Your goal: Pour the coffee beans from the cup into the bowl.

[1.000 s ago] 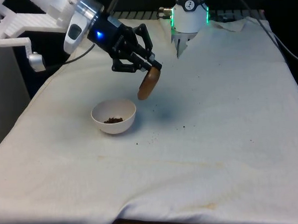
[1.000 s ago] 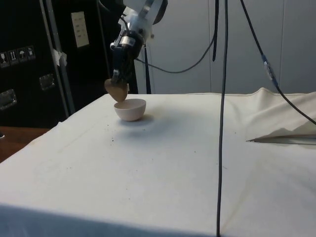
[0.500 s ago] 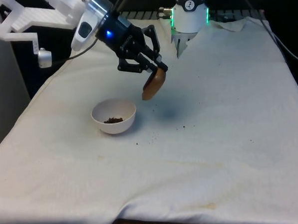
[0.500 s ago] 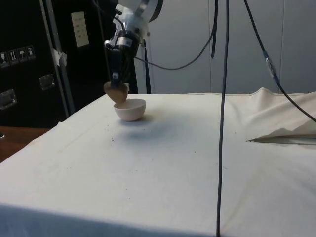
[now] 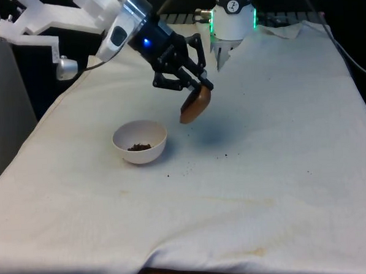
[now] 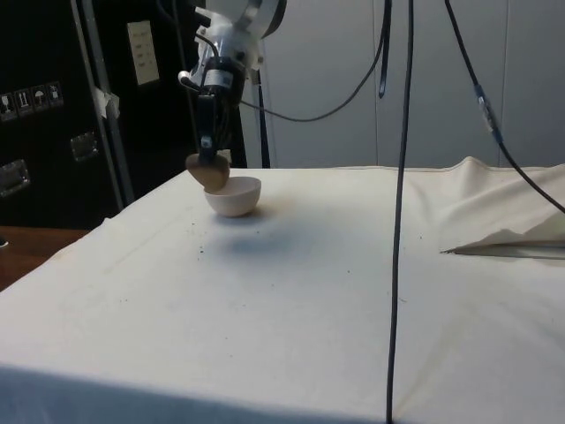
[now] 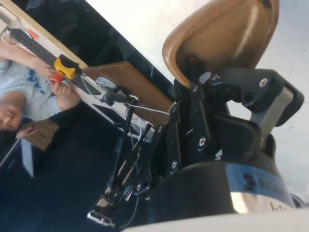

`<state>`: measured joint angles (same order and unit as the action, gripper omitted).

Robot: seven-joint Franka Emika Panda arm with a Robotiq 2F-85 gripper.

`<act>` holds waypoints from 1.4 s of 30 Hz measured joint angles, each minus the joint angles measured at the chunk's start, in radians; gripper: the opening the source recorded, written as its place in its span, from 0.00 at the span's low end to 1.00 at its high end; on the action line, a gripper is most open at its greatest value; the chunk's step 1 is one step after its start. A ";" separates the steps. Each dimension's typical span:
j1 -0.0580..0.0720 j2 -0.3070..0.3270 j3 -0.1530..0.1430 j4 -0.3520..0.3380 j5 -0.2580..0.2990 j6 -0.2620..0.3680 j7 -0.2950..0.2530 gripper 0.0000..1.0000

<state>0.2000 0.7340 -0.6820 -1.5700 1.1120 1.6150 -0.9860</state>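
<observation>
My gripper [image 5: 199,86] is shut on the rim of a brown cup [image 5: 195,105], which hangs tilted in the air, mouth tipped down. The cup sits to the front view's right of a white bowl [image 5: 139,141] that rests on the cloth with dark coffee beans [image 5: 138,147] in its bottom. From the side, the cup [image 6: 208,170] hangs beside the bowl [image 6: 234,195] with the gripper [image 6: 207,148] above it. In the wrist view the cup [image 7: 222,34] looks empty inside, pinched by the black fingers [image 7: 200,111].
A few spilled beans [image 5: 188,168] dot the cloth near the bowl. Black cables [image 6: 399,177] hang down in the side view. A person with a tool [image 7: 29,92] shows in the wrist view beyond the table's edge. A folded cloth ridge [image 6: 508,234] lies far off.
The gripper has carried the tilted cup away from the bowl towards the front view's right and slightly down. The bowl and its beans have stayed put.
</observation>
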 measured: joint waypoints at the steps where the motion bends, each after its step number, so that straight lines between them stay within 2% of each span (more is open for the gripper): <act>1: 0.000 -0.005 0.006 -0.005 -0.007 0.007 0.000 0.03; 15: 0.001 -0.070 0.088 -0.066 -0.122 0.127 0.022 0.03; 42: 0.001 -0.092 0.194 -0.072 -0.293 0.286 0.110 0.03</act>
<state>0.2010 0.6420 -0.4880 -1.6420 0.8190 1.9010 -0.8760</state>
